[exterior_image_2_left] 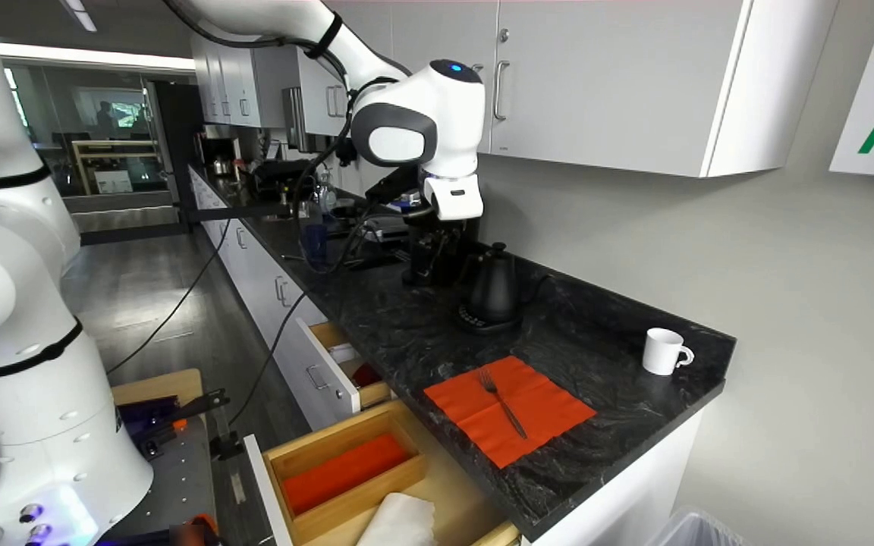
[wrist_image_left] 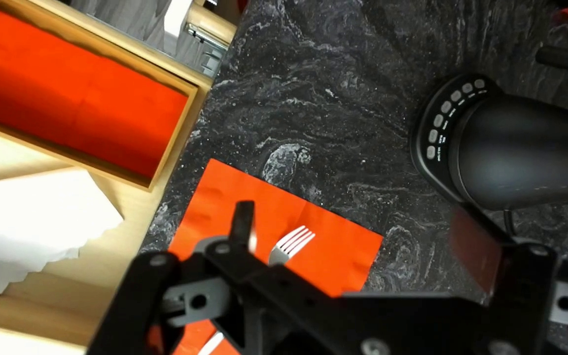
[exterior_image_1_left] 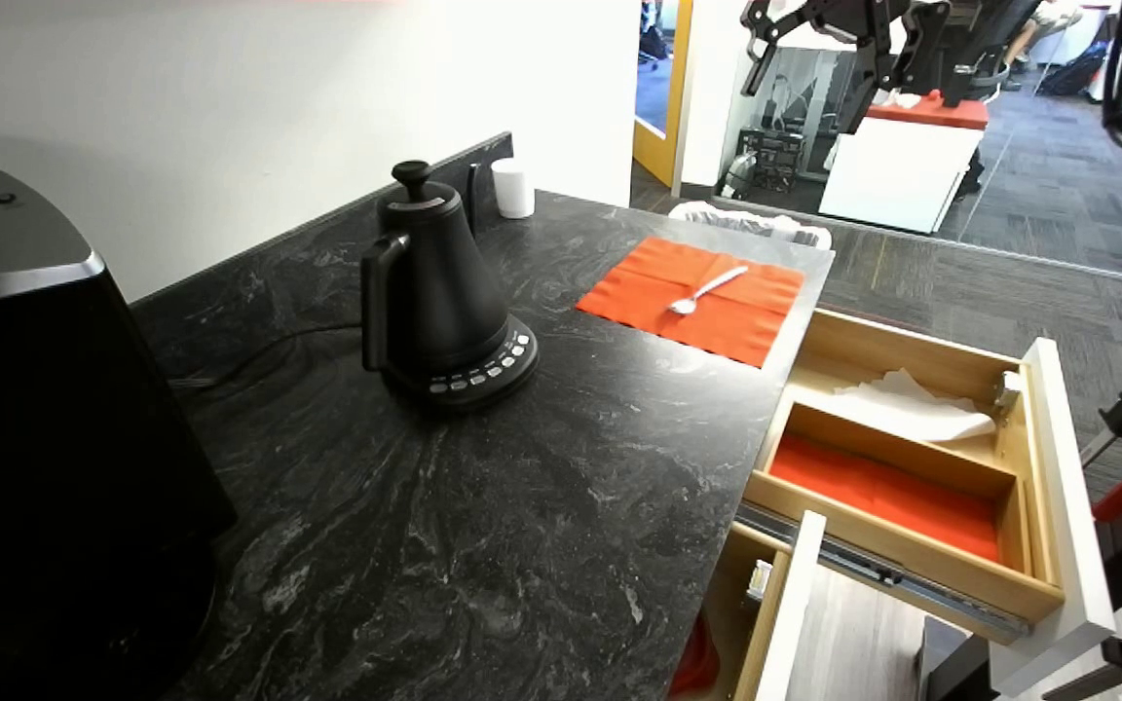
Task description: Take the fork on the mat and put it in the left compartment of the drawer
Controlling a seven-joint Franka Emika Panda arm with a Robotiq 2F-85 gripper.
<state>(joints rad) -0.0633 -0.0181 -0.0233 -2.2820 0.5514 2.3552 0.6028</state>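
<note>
A ceiling fixture [exterior_image_2_left: 79, 14] shines. In an exterior view the wall [exterior_image_1_left: 483, 88] bleaches nearly white, a black appliance [exterior_image_1_left: 64, 438] sinks into murk, and glare whitens the counter [exterior_image_1_left: 522, 487] near the mat [exterior_image_1_left: 654, 277]. In the wrist view the gripper [wrist_image_left: 362, 237] (close to the lens) is blurred, and shadow darkens part of the left compartment [wrist_image_left: 77, 98].

White cabinets [exterior_image_2_left: 619, 83] are hanging on the wall [exterior_image_2_left: 809, 303], a ceiling light [exterior_image_2_left: 79, 14] is showing, grey floor [exterior_image_2_left: 118, 303] is stretching below!
</note>
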